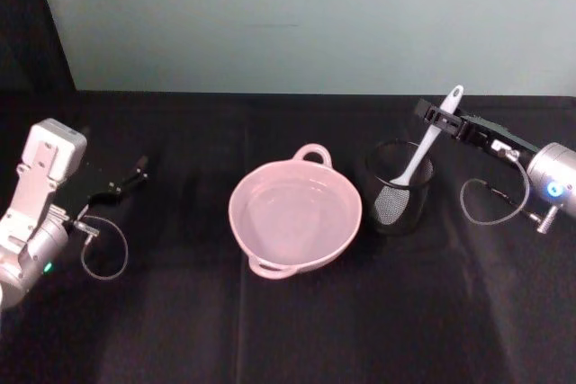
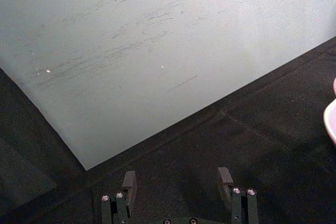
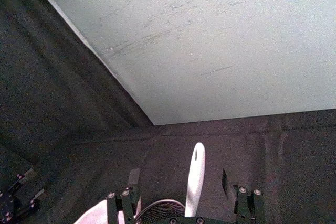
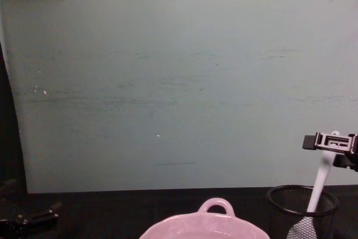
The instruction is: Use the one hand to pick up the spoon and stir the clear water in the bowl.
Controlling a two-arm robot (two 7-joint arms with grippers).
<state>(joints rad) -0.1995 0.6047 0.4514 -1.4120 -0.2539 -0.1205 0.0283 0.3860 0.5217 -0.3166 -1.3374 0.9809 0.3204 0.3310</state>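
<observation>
Evidently a grasp is being set up: the right gripper (image 1: 441, 119) hangs over the far right part of the table (image 1: 270, 339), level with the upper handle of the spoon (image 1: 420, 155). The spoon stands head-down in the black mesh cup (image 1: 400, 210), just right of the bowl (image 1: 247, 242). The cup props it at a lean, its holed tip pointing up toward the far right corner. That puts the handle clear of the cup's rim, where it can be taken from the side. In the right wrist view the 2 fingers (image 3: 133, 178) stand wide apart with the handle between them, nearer 1 than the other and seemingly touching neither, so this gripper has hold of nothing. The next move, I judge, is to close on the handle, lift the spoon out of the cup and carry it to the bowl. The bowl sits at the table's middle holding the water (image 1: 292, 218), seen as faint glints. Such a slim, smooth handle could pivot in the grip. The left gripper (image 1: 133, 174) is parked near the left edge, fingers spread and empty.
</observation>
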